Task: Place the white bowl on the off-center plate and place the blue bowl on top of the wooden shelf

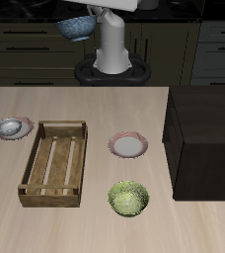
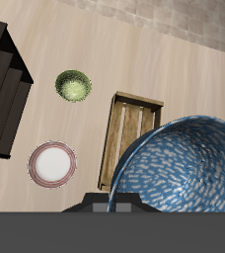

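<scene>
My gripper (image 2: 112,202) is shut on the rim of the blue bowl (image 1: 75,27), held high in the air above the table's back edge. The speckled blue bowl (image 2: 184,168) fills much of the wrist view. The white bowl (image 1: 10,127) sits on the off-center plate (image 1: 25,123), beside the crate near one side edge of the table; both are hidden in the wrist view. The wooden shelf (image 1: 203,138) is a dark block at the opposite side, its flat top bare. It also shows in the wrist view (image 2: 4,84).
A light slatted crate (image 1: 55,163) lies between the off-center plate and a second pink-rimmed plate (image 1: 129,146) at the table's middle. A yellow-green bowl (image 1: 128,198) stands near the front edge. The robot's base (image 1: 112,54) stands at the back.
</scene>
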Tool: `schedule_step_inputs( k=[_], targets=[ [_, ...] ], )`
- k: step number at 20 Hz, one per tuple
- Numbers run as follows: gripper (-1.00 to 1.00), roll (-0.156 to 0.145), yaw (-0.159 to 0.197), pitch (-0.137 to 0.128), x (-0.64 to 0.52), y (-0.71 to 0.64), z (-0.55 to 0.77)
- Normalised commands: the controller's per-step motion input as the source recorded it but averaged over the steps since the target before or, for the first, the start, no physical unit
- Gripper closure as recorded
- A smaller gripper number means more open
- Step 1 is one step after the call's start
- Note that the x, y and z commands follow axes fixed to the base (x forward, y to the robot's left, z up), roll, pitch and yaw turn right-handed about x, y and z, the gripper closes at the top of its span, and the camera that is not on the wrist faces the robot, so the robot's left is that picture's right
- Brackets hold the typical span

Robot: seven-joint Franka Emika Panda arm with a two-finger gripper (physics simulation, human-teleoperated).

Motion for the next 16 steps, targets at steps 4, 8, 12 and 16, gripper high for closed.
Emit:
schedule_step_inputs(
  k=[4,8,12,16],
  targets=[
    [1.0,-0.062,0.002,-0.01,0.03,0.19,0.36],
    [1.0,-0.076,-0.02,-0.011,0.09,-0.05,0.25],
    [1.0,0.004,0.0,0.008,0.07,0.27,0.09],
    [1.0,-0.002,0.006,-0.008,0.09,0.35,0.0]
  ],
)
